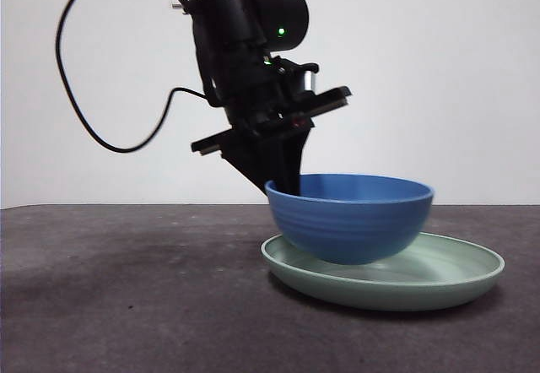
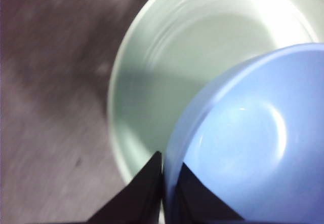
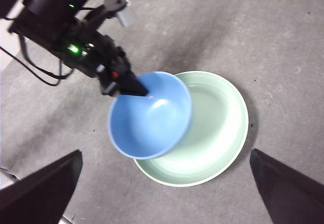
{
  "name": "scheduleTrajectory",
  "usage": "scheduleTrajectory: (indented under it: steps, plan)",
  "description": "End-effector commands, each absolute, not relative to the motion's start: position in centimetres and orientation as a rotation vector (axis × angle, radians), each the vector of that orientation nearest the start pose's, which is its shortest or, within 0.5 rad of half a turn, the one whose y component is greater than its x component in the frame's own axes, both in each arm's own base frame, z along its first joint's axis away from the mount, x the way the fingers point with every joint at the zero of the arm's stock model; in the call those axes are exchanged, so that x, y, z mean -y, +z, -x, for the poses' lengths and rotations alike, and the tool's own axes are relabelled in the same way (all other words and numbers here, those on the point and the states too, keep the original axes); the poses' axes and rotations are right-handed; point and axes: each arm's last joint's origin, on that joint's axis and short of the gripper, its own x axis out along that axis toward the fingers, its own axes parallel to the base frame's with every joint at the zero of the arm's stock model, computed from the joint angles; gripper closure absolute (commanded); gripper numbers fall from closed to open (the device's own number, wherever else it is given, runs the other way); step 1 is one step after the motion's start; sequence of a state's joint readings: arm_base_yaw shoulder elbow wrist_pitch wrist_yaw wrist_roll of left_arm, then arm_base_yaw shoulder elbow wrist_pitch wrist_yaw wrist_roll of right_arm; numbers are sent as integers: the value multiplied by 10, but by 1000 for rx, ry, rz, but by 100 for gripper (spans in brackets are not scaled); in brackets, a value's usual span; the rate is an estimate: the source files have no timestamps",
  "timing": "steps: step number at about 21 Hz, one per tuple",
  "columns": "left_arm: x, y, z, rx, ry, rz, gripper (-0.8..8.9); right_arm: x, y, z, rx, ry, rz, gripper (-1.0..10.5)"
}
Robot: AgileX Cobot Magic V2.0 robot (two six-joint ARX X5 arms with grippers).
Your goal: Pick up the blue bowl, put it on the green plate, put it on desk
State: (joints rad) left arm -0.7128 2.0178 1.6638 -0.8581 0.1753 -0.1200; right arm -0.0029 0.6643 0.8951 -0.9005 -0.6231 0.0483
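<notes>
While clamped on the blue bowl [image 1: 350,218] rim, left gripper [image 2: 163,176] holds it over the green plate [image 1: 456,280], frame centre-right, bare counter [image 1: 126,305] at left, right gripper [image 3: 167,193] wide open above.

Bright even light, left wrist view blurred

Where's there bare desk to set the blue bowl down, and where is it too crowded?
Bare desk lies open beside the green plate, on the side the left gripper reaches in from, and in the strip in front of the plate. It is crowded at the plate, where the blue bowl hangs over it, fingers clamped on its rim. The right gripper waits open above.
</notes>
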Motion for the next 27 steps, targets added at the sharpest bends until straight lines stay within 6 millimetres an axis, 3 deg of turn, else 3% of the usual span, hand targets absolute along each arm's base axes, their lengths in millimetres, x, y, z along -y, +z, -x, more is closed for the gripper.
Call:
scheduleTrajectory:
  steps: [1,7,18,21,25,27]
  plan:
    - [292,215,-316,-1239,-690,-201,804,-16,329,-109,-640,583,-237,314]
    - [302,190,-319,-1278,-666,-185,804,-16,329,-110,-641,583,-238,314]
    - [305,194,-323,-1238,-654,-164,804,-16,329,-110,-642,584,-238,314]
    - [306,200,-324,-1232,-655,-160,707,-16,329,-110,-641,583,-238,314]
    - [310,227,-330,-1187,-667,-142,378,-16,329,-110,-641,583,-238,314]
    - [310,246,-331,-1182,-672,-147,307,-16,329,-110,-642,583,-238,314]
